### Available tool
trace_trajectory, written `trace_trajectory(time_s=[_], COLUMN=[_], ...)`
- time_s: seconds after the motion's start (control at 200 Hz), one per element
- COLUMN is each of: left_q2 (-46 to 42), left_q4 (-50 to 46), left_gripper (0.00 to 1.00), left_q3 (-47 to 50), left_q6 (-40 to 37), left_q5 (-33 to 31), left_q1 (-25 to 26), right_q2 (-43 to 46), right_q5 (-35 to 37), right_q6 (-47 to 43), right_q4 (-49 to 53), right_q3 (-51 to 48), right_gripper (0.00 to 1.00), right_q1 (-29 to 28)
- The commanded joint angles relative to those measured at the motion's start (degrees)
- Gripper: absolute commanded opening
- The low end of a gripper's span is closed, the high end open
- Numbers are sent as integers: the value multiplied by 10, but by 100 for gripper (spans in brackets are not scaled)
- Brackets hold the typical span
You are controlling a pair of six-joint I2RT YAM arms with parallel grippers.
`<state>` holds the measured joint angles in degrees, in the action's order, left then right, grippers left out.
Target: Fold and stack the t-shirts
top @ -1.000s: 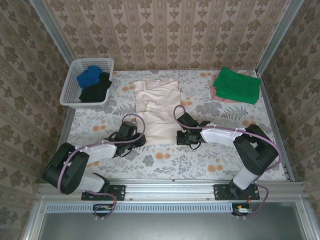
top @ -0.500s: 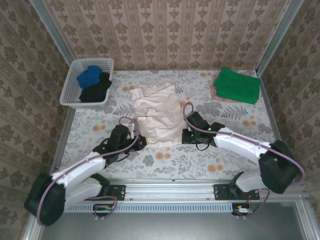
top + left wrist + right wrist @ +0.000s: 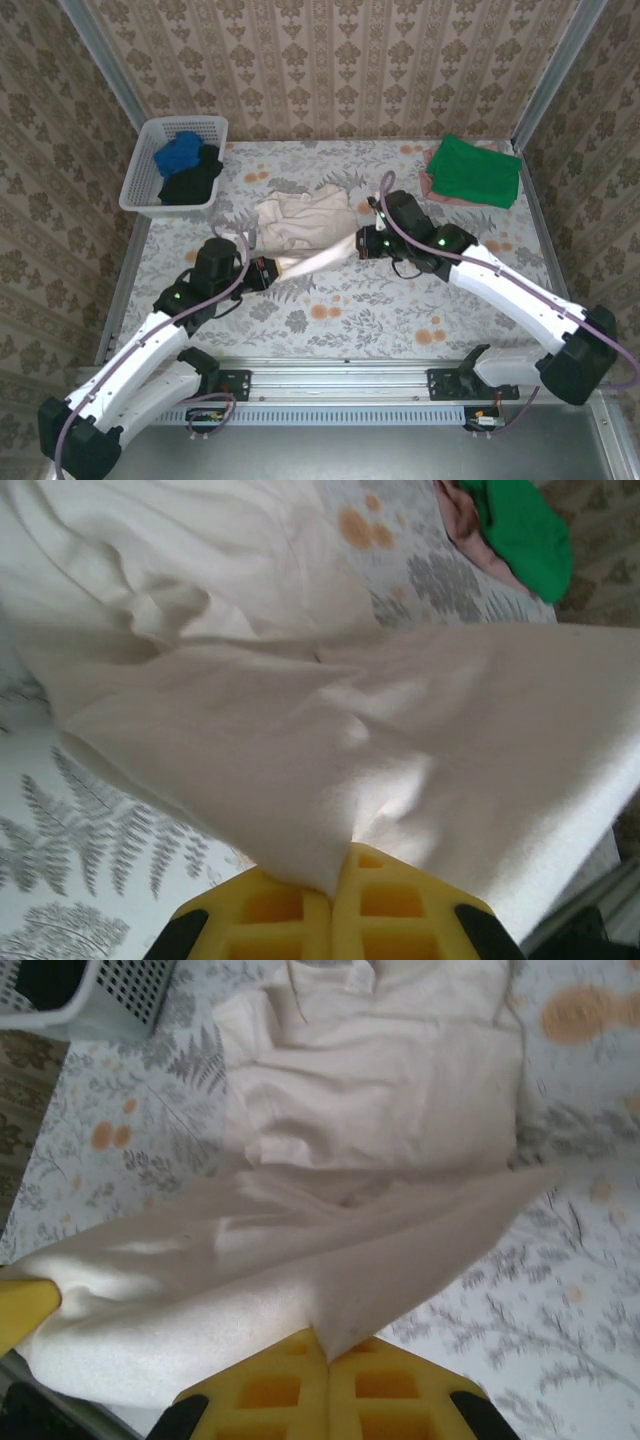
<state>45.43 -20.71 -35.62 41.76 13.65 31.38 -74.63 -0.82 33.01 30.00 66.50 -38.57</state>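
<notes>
Left fingers (image 3: 290,920), right fingers (image 3: 265,1392) pinch cream t-shirt (image 3: 300,225)

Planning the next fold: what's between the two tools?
The near edge of the cream t-shirt, stretched from the left tool to the right tool, both shut on it. The top view shows it best.
</notes>
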Motion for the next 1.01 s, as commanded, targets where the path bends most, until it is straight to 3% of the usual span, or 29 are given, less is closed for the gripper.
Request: trace_trajectory(time_s=[0.0,0.27,0.325,0.665,0.775,0.895,0.95,1.0], left_q2=[30,131,161,460,548,636,661,671], left_q4=[-19,4,13,22,10,21,18,7], left_gripper=[0,0,4,8,11,25,30,33], left_q3=[-36,-78,-90,-276,-351,-424,-450,-471], left_q6=[-30,-62,-69,-139,-163,-174,-177,-180], left_q5=[2,21,25,94,119,188,209,205], left_q1=[-46,-139,-151,-220,-233,-259,-268,-271], right_q2=[-66,-214,-242,-382,-423,-468,-490,-501], right_q5=[-6,-84,-97,-105,-99,-90,-89,-89], right_q6=[-34,-37,-36,-28,-27,-26,-27,-25], right_q4=[-13,-37,-41,-6,4,33,47,51], right_q3=[55,158,171,293,343,398,424,438], right_gripper=[0,0,0,0,0,0,6,22], right_q1=[15,65,78,122,129,137,144,151])
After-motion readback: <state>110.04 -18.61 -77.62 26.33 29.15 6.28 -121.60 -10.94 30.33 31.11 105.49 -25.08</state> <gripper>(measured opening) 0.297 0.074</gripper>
